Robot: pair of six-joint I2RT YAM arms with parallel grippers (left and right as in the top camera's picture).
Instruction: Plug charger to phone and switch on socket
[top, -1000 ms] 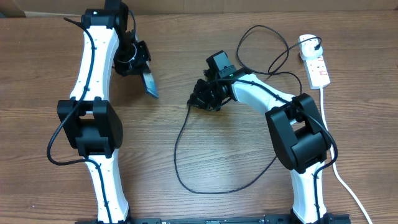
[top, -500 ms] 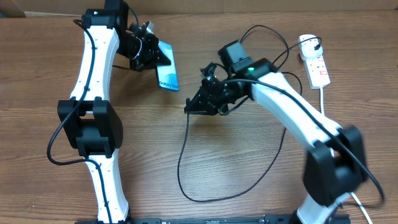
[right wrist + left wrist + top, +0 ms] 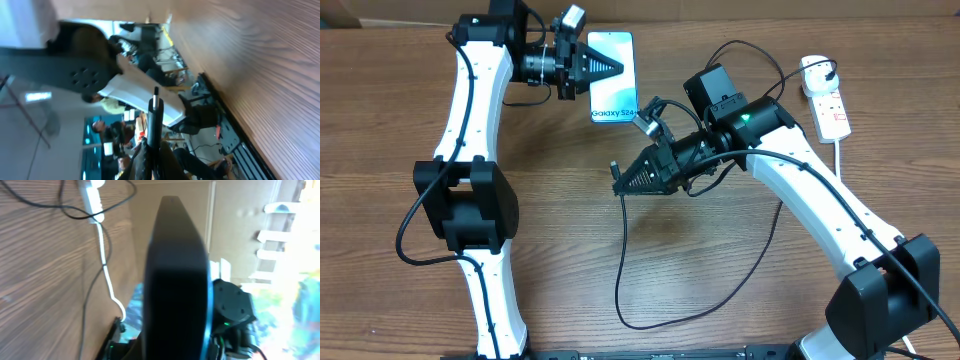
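Nearest me, my right gripper [image 3: 623, 184] is pressed together on the charger [image 3: 619, 262], pinching it just behind the connector tip [image 3: 616, 171], which sticks out past my fingertips. The rest of the cable hangs down and loops over the table [image 3: 560, 250].

The phone [image 3: 612, 80] lies beyond that tip, toward the far edge and near it, but not touching. My left gripper [image 3: 605, 67] is clamped on it from the side and holds it off the table, screen up. Its long axis runs near to far, and the end with the "Galaxy S24" text faces the connector. I judge the port sits in that near short edge, so the tip must line up with the long axis and travel away from me. My right arm carries the plug, so it is the one that closes the gap.

Farthest off, to my right, the socket [image 3: 830, 105] lies well apart from both grippers; the right arm is nearer to it.

The overhead view gives the gap and the alignment. The right wrist view shows only the tip [image 3: 155, 106] upright between my fingers. The left wrist view shows the phone [image 3: 175, 280] as a dark blurred slab, with the socket [image 3: 91, 197] and its white cord [image 3: 106, 275] behind.
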